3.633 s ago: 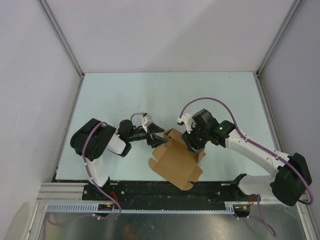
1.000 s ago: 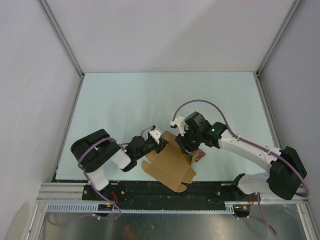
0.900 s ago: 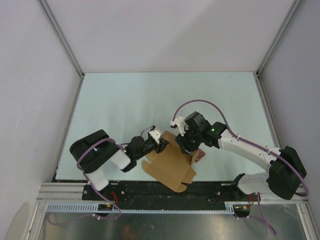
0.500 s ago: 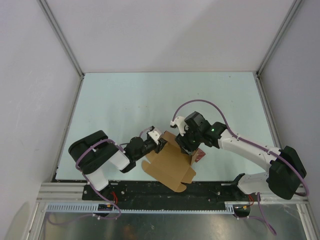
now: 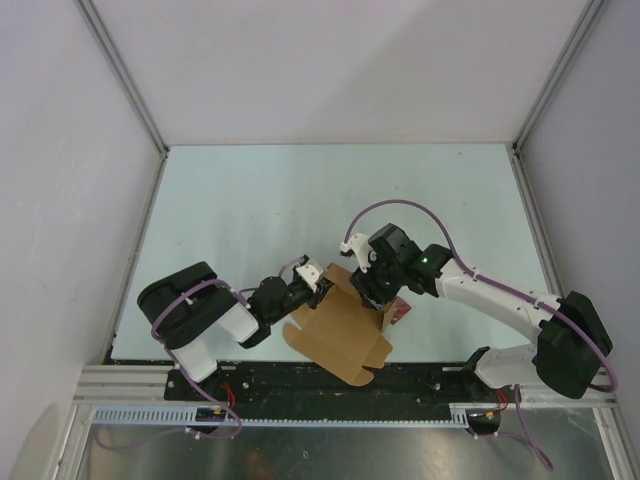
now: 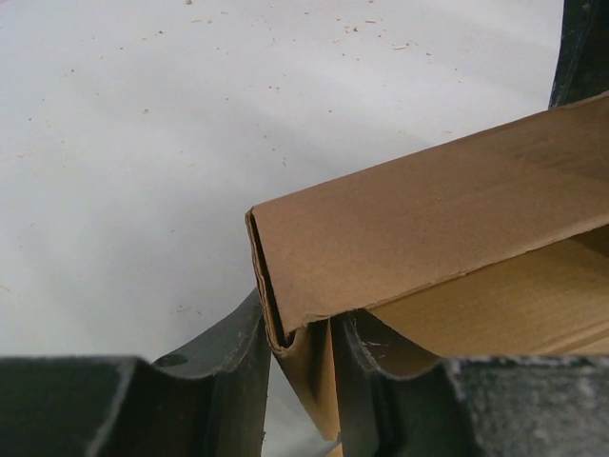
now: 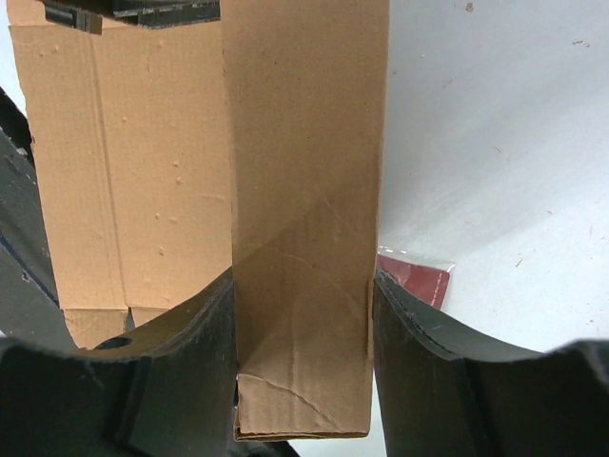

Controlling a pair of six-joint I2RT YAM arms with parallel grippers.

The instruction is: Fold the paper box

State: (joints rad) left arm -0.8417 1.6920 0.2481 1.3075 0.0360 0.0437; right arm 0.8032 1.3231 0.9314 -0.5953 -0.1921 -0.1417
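Lying at the near edge of the table (image 5: 300, 200), between the two arms, one paper box (image 5: 340, 330) is seen, half folded. Two grippers are counted: the left gripper (image 5: 318, 287) is clamped on a doubled corner fold, the right gripper (image 5: 373, 298) on a raised flap. One small dark red square (image 5: 402, 311) is partly hidden behind that flap, perhaps touching it.

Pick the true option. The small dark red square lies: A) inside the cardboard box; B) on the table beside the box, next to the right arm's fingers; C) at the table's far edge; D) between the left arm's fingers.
B: the dark red square lies flat on the table beside the paper box, next to the right fingers.
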